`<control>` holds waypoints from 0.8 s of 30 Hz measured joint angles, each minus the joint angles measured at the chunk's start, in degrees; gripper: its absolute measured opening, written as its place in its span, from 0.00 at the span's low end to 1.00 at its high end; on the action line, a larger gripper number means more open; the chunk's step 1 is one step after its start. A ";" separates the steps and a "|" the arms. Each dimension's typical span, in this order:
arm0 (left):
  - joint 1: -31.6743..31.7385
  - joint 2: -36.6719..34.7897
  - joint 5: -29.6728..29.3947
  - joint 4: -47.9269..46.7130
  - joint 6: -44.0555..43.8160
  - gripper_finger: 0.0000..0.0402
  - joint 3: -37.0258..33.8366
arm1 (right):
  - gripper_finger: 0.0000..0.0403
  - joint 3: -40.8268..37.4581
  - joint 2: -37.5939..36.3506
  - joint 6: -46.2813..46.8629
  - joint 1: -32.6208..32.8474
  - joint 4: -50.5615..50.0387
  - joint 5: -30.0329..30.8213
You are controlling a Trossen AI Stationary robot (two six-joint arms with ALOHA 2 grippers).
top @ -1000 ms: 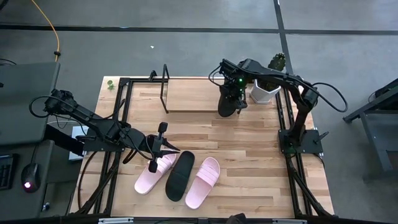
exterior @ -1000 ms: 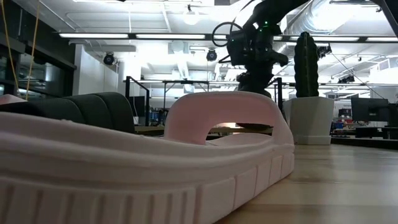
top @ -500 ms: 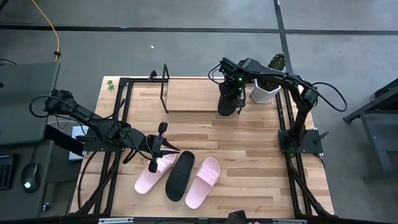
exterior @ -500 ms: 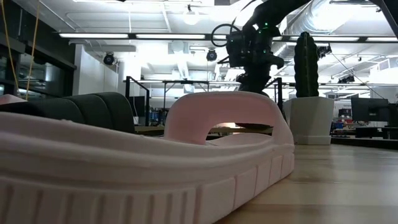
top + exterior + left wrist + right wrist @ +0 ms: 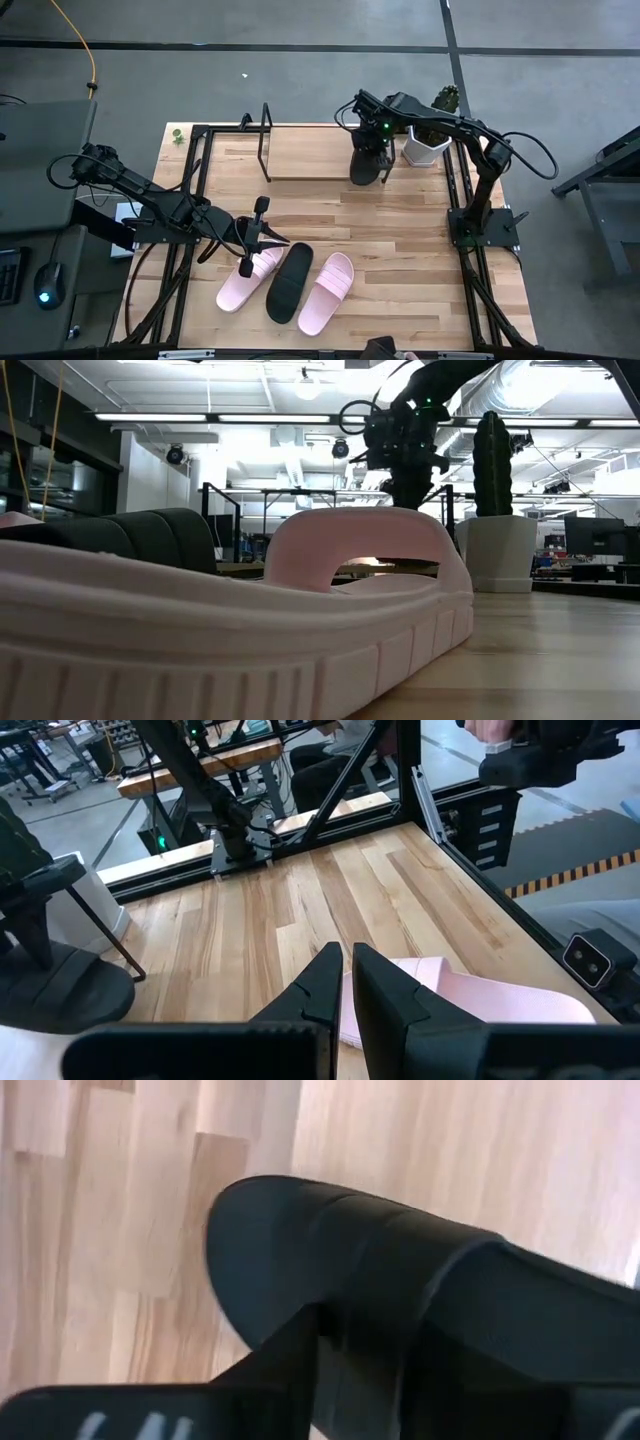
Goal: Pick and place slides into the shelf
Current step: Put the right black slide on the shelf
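**Slides: one black sandal set down at the shelf, right gripper letting go**

Slides are the job here. A black open-toe slide sandal (image 5: 362, 170) lies on the light wooden board of the low wire-framed shelf (image 5: 300, 155), beside a white pot holding a cactus (image 5: 424, 148). The right gripper (image 5: 366, 158) hangs directly over that sandal. A second ago its fingers were clamped on the wide strap; now they are parting, and in the right wrist view the fingers (image 5: 300, 1350) still straddle the strap, so I cannot tell whether contact is fully broken. This looks like the release that finishes one placement.

Near the table's front edge three more slides wait side by side: a pale pink one (image 5: 242, 282), a second black one (image 5: 288, 281) and another pale pink one (image 5: 327, 291). The left gripper (image 5: 252, 245) hovers, fingers shut and empty, high above the first pink sandal, unchanged.
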 joint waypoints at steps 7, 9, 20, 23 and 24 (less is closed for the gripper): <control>0.00 0.00 0.00 0.00 0.00 0.05 0.00 | 0.35 0.00 0.00 1.82 0.05 1.35 1.38; 0.00 0.00 0.00 0.00 -0.02 0.05 0.00 | 0.36 0.00 0.00 3.41 0.05 1.32 3.96; 0.00 0.00 0.00 0.00 -0.02 0.05 0.01 | 0.39 0.00 0.00 5.36 0.05 1.46 7.13; 0.00 0.00 0.00 0.01 -0.02 0.05 0.00 | 0.39 0.00 0.00 5.33 0.08 1.82 6.70; 0.00 0.00 0.00 0.02 -0.02 0.05 0.00 | 0.39 0.00 0.00 5.35 0.08 2.13 6.43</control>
